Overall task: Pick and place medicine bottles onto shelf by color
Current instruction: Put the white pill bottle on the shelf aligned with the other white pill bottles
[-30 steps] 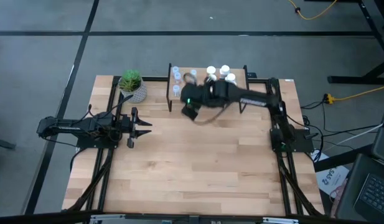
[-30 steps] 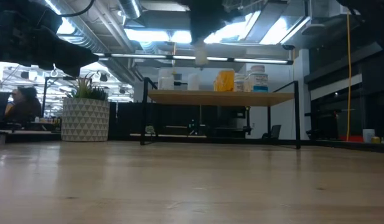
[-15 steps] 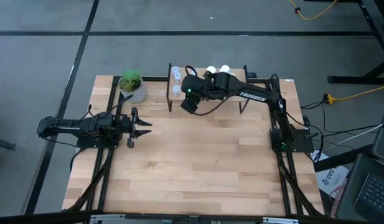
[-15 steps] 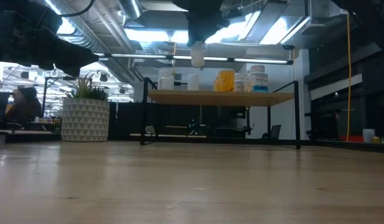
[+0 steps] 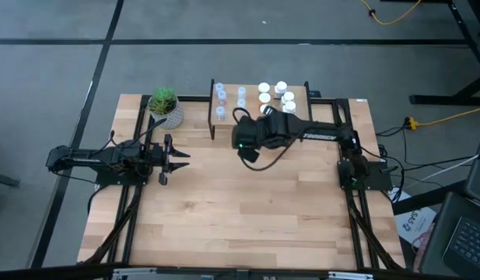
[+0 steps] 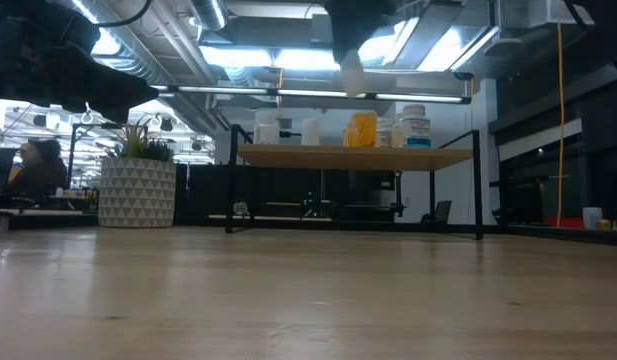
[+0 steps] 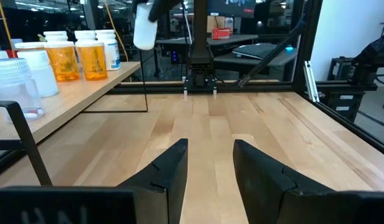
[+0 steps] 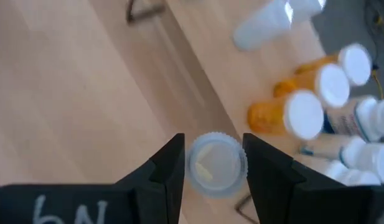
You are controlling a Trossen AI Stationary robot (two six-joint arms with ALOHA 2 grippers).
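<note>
My right arm is reaching in from the table's right edge, stretched leftward, with my right claw hanging above the tabletop just in front of the shelf. It's pinching a small pale bottle between its two fingers; in the low view that bottle is hanging in the air, higher than the shelf board. My left claw is waiting low over the left side of the table, fingers spread, nothing in it.

The shelf is holding pale clear bottles at its left end, orange bottles with white caps in the middle, and white ones to the right. A potted plant is standing left of the shelf.

Compared with half a second ago, my right claw is pulling back off the shelf toward the table middle and moving rightward in the low view, bottle still gripped.
</note>
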